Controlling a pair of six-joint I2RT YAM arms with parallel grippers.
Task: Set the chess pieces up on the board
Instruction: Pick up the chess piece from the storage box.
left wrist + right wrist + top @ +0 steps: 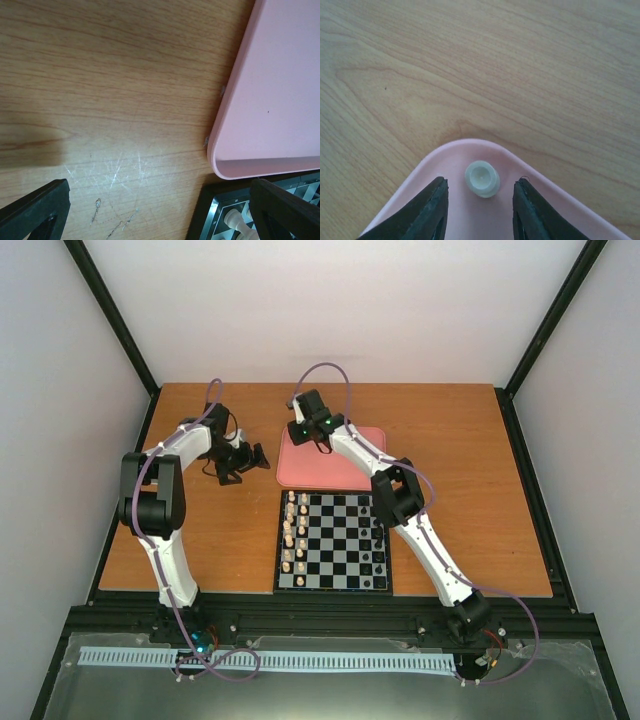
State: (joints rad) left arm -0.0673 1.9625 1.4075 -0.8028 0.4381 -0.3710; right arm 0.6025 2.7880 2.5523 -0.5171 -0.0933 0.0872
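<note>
The board lies near the table's front. Several cream chess pieces stand in its two left columns, and two of these chess pieces show beside the board's corner. One more cream chess piece stands upright in a corner of the pink tray. My right gripper hangs over it, closing, its fingers either side of the piece with gaps on both sides. My left gripper is open over bare wood left of the tray, holding nothing.
Black pieces line the board's right columns. The pink tray sits just behind the board, its rim close to the board's corner. My left gripper hovers left of the tray; my right gripper is at the tray's far left corner.
</note>
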